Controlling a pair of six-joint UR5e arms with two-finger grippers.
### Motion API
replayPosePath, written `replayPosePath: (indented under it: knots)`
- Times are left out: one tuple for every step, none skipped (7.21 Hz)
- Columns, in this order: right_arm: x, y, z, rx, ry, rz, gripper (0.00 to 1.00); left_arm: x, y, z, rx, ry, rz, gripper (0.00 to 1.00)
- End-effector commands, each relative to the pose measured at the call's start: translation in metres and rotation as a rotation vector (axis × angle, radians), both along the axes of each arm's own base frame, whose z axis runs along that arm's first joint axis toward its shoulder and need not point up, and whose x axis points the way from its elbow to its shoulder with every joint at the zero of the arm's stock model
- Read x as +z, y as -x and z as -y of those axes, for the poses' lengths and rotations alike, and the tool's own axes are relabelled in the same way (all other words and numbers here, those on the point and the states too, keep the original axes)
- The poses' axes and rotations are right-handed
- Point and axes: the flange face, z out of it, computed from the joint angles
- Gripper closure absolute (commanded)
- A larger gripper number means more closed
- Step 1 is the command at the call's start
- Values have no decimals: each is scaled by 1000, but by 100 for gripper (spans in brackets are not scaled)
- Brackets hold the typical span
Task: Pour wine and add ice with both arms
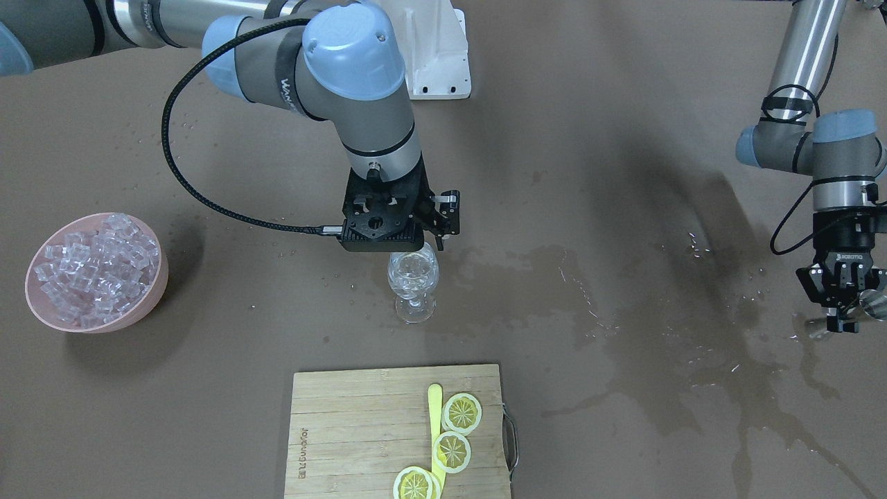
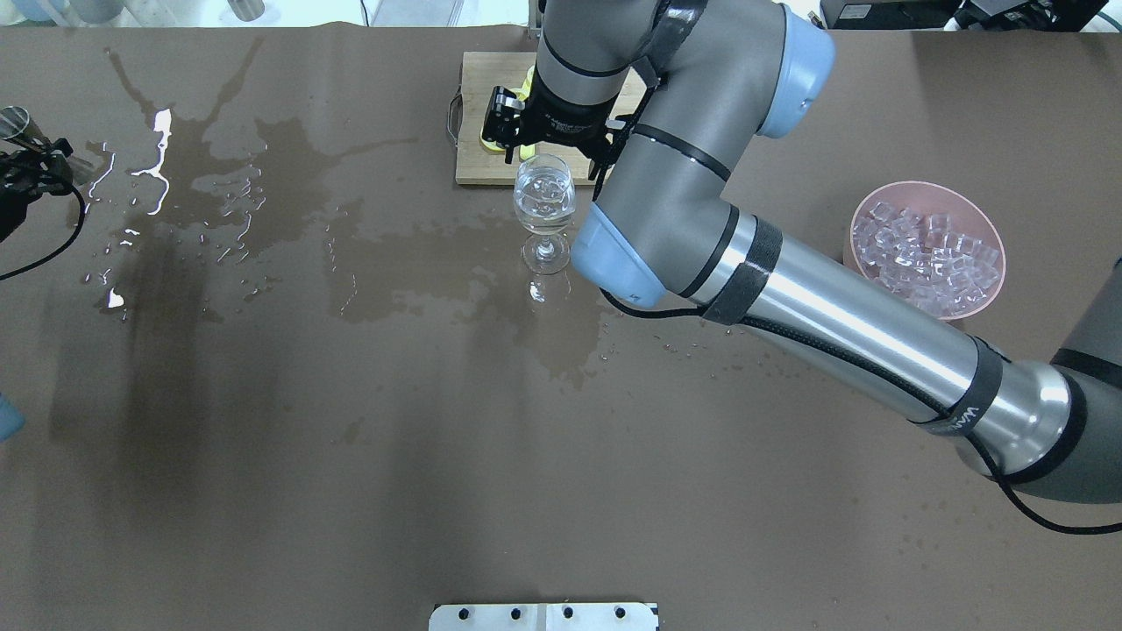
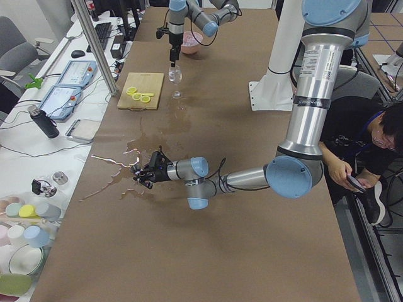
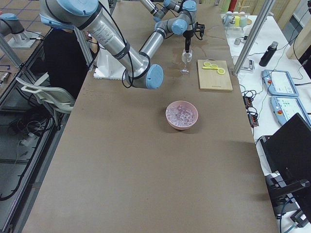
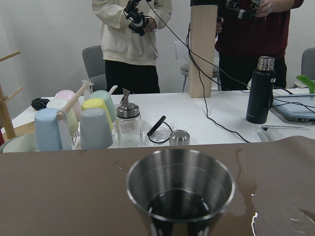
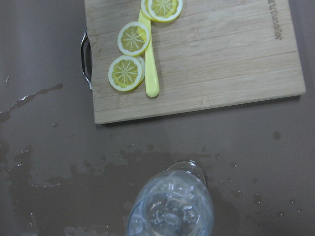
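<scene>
Hovering over the wine glass (image 1: 414, 277), the right gripper (image 1: 431, 237) hides its fingers, spread unclear; the left gripper (image 1: 842, 310) clenches a steel cup (image 5: 180, 189). Heaped ice (image 1: 97, 269) fills the pink bowl (image 1: 158, 292), front-facing view's nine o'clock.

bright, even light from above covers the brown paper worktop (image 2: 561, 491). soft, broad shadows of the grey tubular arms (image 2: 841, 324) spread left of the clear stemmed wine glass (image 2: 544, 197). white glare flares on wet streaks (image 2: 162, 145) far left of it. the glass's bowl blurs in the right wrist view; the round steel cup (image 5: 180, 189) shows in the left one.
</scene>
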Motion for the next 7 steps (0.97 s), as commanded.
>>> replayPosePath:
  knots:
    - [33, -45, 27, 39, 42, -9, 0, 4, -6, -2, 11, 10, -2, 78]
    - [60, -78, 44, 52, 61, -15, 0, 4, -9, -4, 17, 12, -6, 78]
    - [85, -101, 37, 55, 59, -18, 0, 7, -9, -6, 21, 17, -7, 78]
    - [109, -117, 21, 60, 62, -21, 0, 12, -9, -11, 29, 24, -1, 78]
    - [118, -131, 14, 68, 58, -17, 0, 14, -10, -12, 33, 33, 5, 78]
    - [127, -142, 4, 76, 53, -17, 0, 22, -8, -19, 48, 49, 12, 78]
    - [135, -151, 2, 82, 58, -22, 0, 26, -9, -20, 59, 64, 20, 78]
